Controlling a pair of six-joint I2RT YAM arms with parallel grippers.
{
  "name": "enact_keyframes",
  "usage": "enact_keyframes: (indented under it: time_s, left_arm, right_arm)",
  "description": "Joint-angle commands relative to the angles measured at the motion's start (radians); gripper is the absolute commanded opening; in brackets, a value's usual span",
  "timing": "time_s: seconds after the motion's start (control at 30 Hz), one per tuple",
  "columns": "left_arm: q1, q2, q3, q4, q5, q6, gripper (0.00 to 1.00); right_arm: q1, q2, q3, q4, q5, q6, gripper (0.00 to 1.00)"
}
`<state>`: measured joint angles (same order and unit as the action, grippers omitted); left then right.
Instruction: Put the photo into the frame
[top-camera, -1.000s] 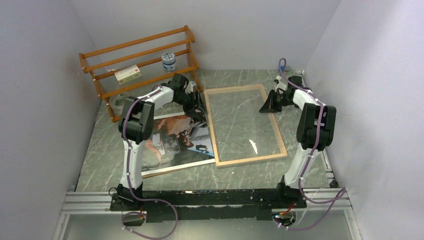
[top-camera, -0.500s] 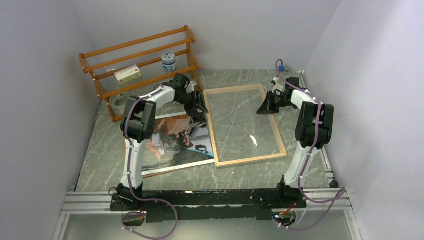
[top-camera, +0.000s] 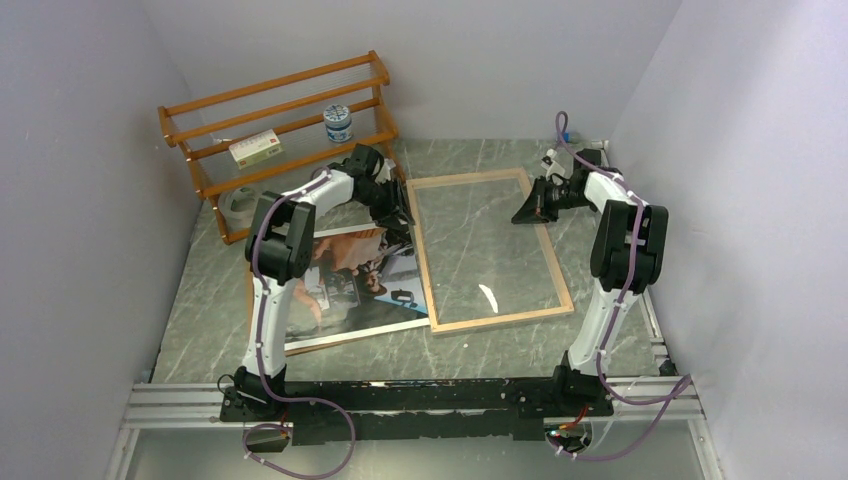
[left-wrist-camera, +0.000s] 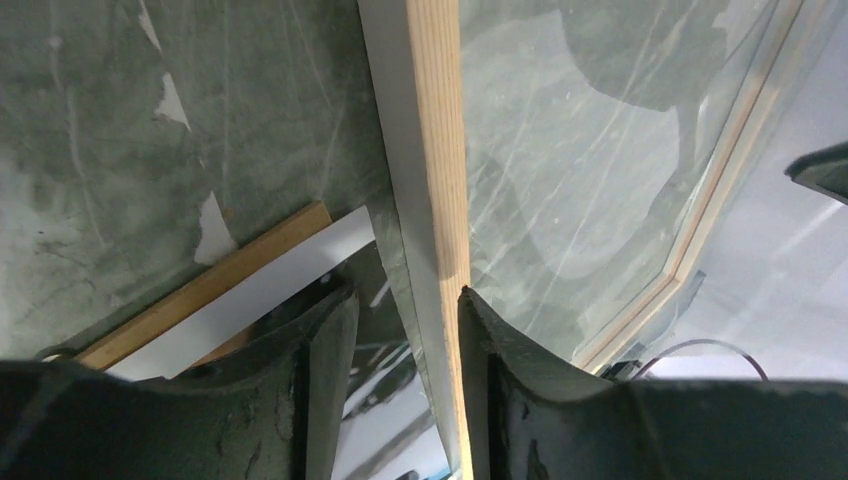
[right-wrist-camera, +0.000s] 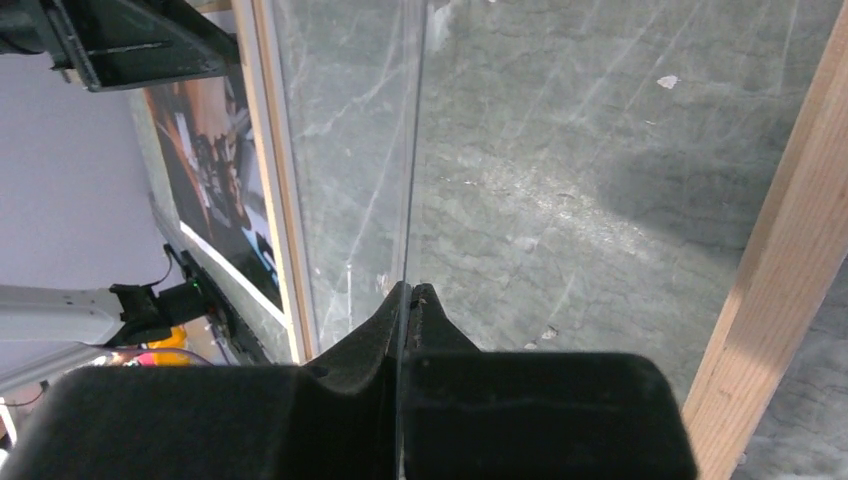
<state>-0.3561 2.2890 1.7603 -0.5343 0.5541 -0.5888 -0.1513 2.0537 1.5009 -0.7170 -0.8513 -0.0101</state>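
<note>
The frame lies flat mid-table with its pale wood rim up. My right gripper is shut on the right edge of the clear pane. In the right wrist view the gripper pinches the thin pane edge-on, inside the frame's right rim. My left gripper is open astride the frame's left rim near the far corner. In the left wrist view the gripper has one finger against the rim and the other apart. The photo lies left of the frame.
A brown backing sheet lies under the photo. The orange-brown rack stands at the back left with a jar and a small box. A pale roll sits below it. Walls close in left and right.
My right gripper has shifted slightly left and farther with the pane, and the glare on the pane has moved left. My left gripper has edged a little farther along the rim.
</note>
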Motion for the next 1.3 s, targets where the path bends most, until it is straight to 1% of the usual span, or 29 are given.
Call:
enact_keyframes:
  time_s: [0.0,0.03,0.1,0.3,0.47,0.57,0.77,0.93,1.07,1.13,1.27]
  left_arm:
    - [-0.007,0.033,0.030,0.017,-0.081,0.038,0.44]
    - [-0.007,0.037,0.033,0.021,-0.083,0.041,0.42]
    - [-0.007,0.048,0.043,0.021,-0.082,0.050,0.40]
    - [-0.010,0.082,0.078,0.047,-0.058,0.055,0.44]
    - [-0.019,0.102,0.107,0.080,-0.066,0.054,0.45]
    - [-0.021,0.118,0.124,0.101,-0.082,0.038,0.44]
    - [-0.030,0.163,0.196,0.136,-0.130,0.035,0.43]
    - [-0.034,0.196,0.232,0.176,-0.116,0.017,0.43]
    - [-0.037,0.211,0.245,0.196,-0.104,0.014,0.45]
    - [-0.037,0.218,0.257,0.186,-0.104,0.021,0.46]
    - [-0.037,0.220,0.283,0.137,-0.117,0.044,0.50]
  right_arm:
    - [-0.003,-0.010,0.055,-0.061,-0.081,0.008,0.00]
    - [-0.005,-0.016,0.057,-0.066,-0.088,0.009,0.00]
    - [-0.005,-0.024,0.052,-0.065,-0.093,0.036,0.00]
    - [-0.007,-0.045,0.011,-0.058,-0.111,0.048,0.00]
    - [-0.031,-0.079,-0.014,-0.023,-0.058,0.093,0.00]
    - [-0.047,-0.084,-0.033,0.018,-0.045,0.157,0.00]
    - [-0.048,-0.125,-0.153,0.173,-0.077,0.303,0.00]
    - [-0.050,-0.117,-0.119,0.144,-0.073,0.352,0.00]
    - [-0.050,-0.103,-0.091,0.121,-0.085,0.414,0.00]
    - [-0.050,-0.110,-0.105,0.130,-0.096,0.448,0.00]
    - [-0.050,-0.150,-0.187,0.206,-0.106,0.524,0.00]
